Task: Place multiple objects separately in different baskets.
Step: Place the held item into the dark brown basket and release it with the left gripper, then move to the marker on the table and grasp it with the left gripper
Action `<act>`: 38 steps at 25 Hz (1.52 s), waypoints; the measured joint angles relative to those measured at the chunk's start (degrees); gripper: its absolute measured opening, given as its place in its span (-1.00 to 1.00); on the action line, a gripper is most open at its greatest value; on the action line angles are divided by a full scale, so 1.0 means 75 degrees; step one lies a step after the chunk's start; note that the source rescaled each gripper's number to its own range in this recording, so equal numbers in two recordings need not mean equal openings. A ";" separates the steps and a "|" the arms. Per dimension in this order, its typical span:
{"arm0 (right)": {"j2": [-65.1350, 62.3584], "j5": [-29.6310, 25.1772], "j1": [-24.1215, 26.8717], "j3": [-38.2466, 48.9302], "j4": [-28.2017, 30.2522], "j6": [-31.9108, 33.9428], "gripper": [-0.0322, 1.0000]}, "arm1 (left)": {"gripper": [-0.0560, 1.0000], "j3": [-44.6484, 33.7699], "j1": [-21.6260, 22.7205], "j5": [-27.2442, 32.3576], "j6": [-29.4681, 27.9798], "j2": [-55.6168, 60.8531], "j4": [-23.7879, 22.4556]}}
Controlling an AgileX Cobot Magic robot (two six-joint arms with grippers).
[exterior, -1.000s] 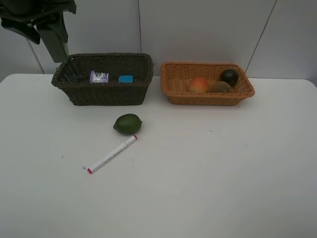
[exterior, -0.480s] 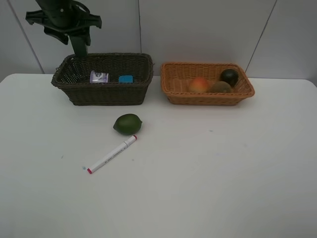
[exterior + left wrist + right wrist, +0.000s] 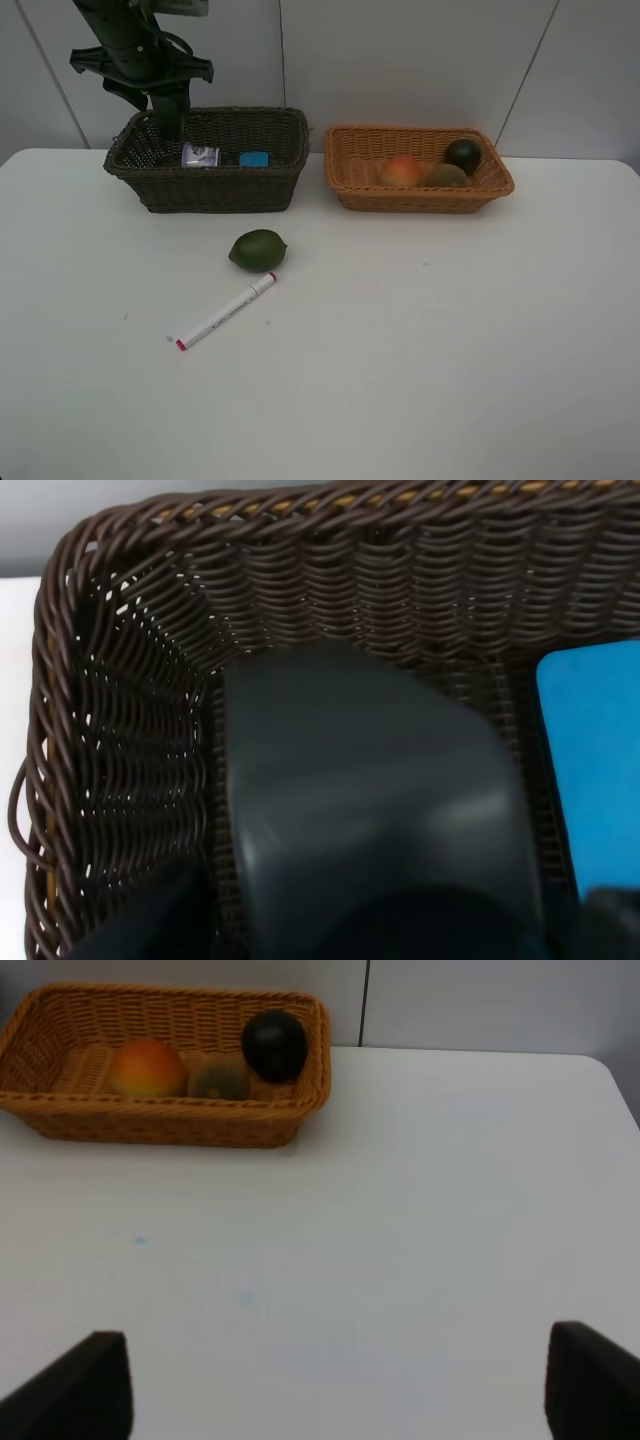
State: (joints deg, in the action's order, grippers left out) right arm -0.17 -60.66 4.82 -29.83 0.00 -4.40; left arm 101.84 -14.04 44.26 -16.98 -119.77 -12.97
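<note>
- Left jaws: closed on the dark green bottle [image 3: 370, 810], one finger at either side of it. The bottle hangs upright from them.
- The bottle reaches down inside the dark brown basket [image 3: 215, 190], at that basket's left end close to a corner. Cannot tell whether its base touches the basket floor.
- Same basket, past the bottle: purple-lidded jar [image 3: 200, 155] just beside it, then the blue eraser [image 3: 254, 158] near the middle. Jar and eraser lie apart from each other.
- Right jaws: spread wide, nothing between them, hanging above bare counter [image 3: 450, 350]. They show only in the right wrist view.
- Ahead of the right jaws and well apart from them: the light orange-tan basket [image 3: 420, 198], holding three fruits.
- In it: orange-red peach [image 3: 401, 171] to the left, brown kiwi [image 3: 445, 175] just beside it, dark mangosteen [image 3: 463, 154] behind the kiwi near the far right corner.
- The two baskets stand side by side at the back of the counter, a narrow gap between them.
- Loose on the counter, in front of the dark basket: green lime [image 3: 258, 250].
- White red-tipped marker [image 3: 225, 312] lies slantwise just below the lime, its upper end near the fruit, apparently not touching.
</note>
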 joint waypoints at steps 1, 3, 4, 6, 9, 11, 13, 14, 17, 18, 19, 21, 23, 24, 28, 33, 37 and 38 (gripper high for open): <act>0.0000 0.0000 0.0000 0.0000 0.0000 0.0000 1.00 | 0.46 0.0000 0.0000 0.0019 0.0008 0.0000 0.0000; 0.0000 0.0000 0.0000 0.0000 0.0000 0.0000 1.00 | 0.46 0.0000 0.0000 0.0106 0.0106 0.0000 0.0000; 0.0000 0.0000 0.0000 0.0000 0.0000 0.0000 1.00 | 0.47 0.0000 0.0000 0.0143 0.0113 0.0000 0.0000; 0.0000 0.0000 0.0000 0.0000 0.0000 0.0000 1.00 | 0.67 0.0000 0.0000 0.0184 0.0043 0.0008 -0.0016; 0.0000 0.0000 0.0000 0.0000 0.0000 0.0000 1.00 | 0.89 0.0000 0.0000 0.0238 -0.0049 0.0033 -0.0025; 0.0000 0.0000 0.0000 0.0000 0.0000 0.0000 1.00 | 0.96 0.0013 0.0000 0.0276 -0.0106 0.0033 -0.0025; 0.0000 0.0000 0.0000 0.0000 0.0000 0.0000 1.00 | 0.97 0.0013 0.0000 0.0294 -0.0113 0.0033 -0.0025; 0.0000 0.0000 0.0000 0.0000 0.0000 0.0000 1.00 | 0.97 0.0015 0.0000 0.0300 -0.0113 0.0033 -0.0025; 0.0000 0.0000 0.0000 0.0000 0.0000 0.0000 1.00 | 0.97 0.0022 0.0000 0.0319 -0.0135 0.0033 -0.0025; 0.0000 0.0000 0.0000 0.0000 0.0000 0.0000 1.00 | 0.97 0.0022 0.0000 0.0348 -0.0135 0.0033 -0.0025; 0.0000 0.0000 0.0000 0.0000 0.0000 0.0000 1.00 | 0.97 0.0022 0.0000 0.0390 -0.0135 0.0033 -0.0025; 0.0000 0.0000 0.0000 0.0000 0.0000 0.0000 1.00 | 0.97 0.0022 0.0000 0.0429 -0.0135 0.0033 -0.0025; 0.0000 0.0000 0.0000 0.0000 0.0000 0.0000 1.00 | 0.97 0.0022 0.0000 0.0496 -0.0135 0.0033 -0.0025; 0.0000 0.0000 0.0000 0.0000 0.0000 0.0000 1.00 | 0.97 0.0022 0.0000 0.0532 -0.0135 0.0033 -0.0025; 0.0000 0.0000 0.0000 0.0000 0.0000 0.0000 1.00 | 0.97 0.0022 0.0000 0.0657 -0.0135 0.0047 0.0045; 0.0000 0.0000 0.0000 0.0000 0.0000 0.0000 1.00 | 0.97 0.0022 0.0000 0.0675 -0.0035 0.0119 0.0402; 0.0000 0.0000 0.0000 0.0000 0.0000 0.0000 1.00 | 0.97 0.0022 -0.0060 0.0905 0.0291 0.0676 0.0891; 0.0000 0.0000 0.0000 0.0000 0.0000 0.0000 1.00 | 0.97 0.0022 -0.0109 0.1073 0.0425 0.0809 0.0964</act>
State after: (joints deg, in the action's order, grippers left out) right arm -0.17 -60.66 4.82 -29.83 0.00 -4.40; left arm 102.00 -14.85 52.31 -13.79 -113.71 -5.74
